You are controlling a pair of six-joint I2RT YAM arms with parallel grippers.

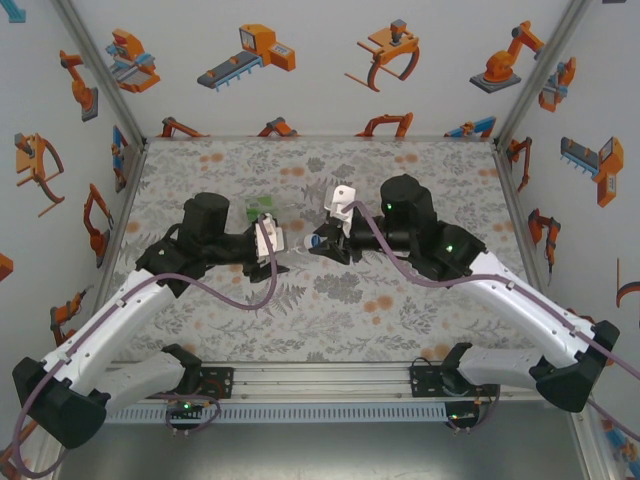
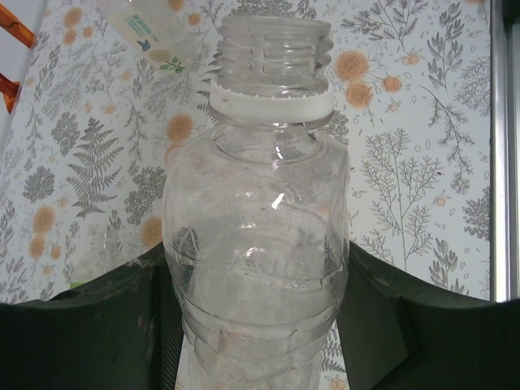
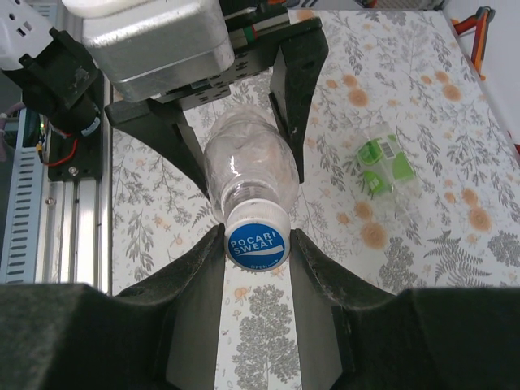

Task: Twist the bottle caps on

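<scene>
The left gripper (image 2: 256, 329) is clamped on the body of a clear bottle (image 2: 256, 219), one dark finger on each side of it. This bottle carries no label where it shows. Its neck points away from the left wrist, with bare screw threads and a white collar ring (image 2: 272, 104) just below them.

Straight off that bottle's mouth, the right gripper (image 3: 257, 260) pinches a blue cap (image 3: 257, 242) between its fingertips. The cap's top faces the right wrist camera and reads "POCARI SWEAT" in white letters (a smaller line beneath is too fine to read). From that view the cap covers the bottle's mouth; whether it touches the threads I cannot tell.

Beyond the held bottle, towards the far side of the table (image 3: 422, 73), a second bottle (image 3: 382, 162) lies on its side on the flower-printed surface, apart from both grippers. Its label is green and white, its print too small to make out.
</scene>
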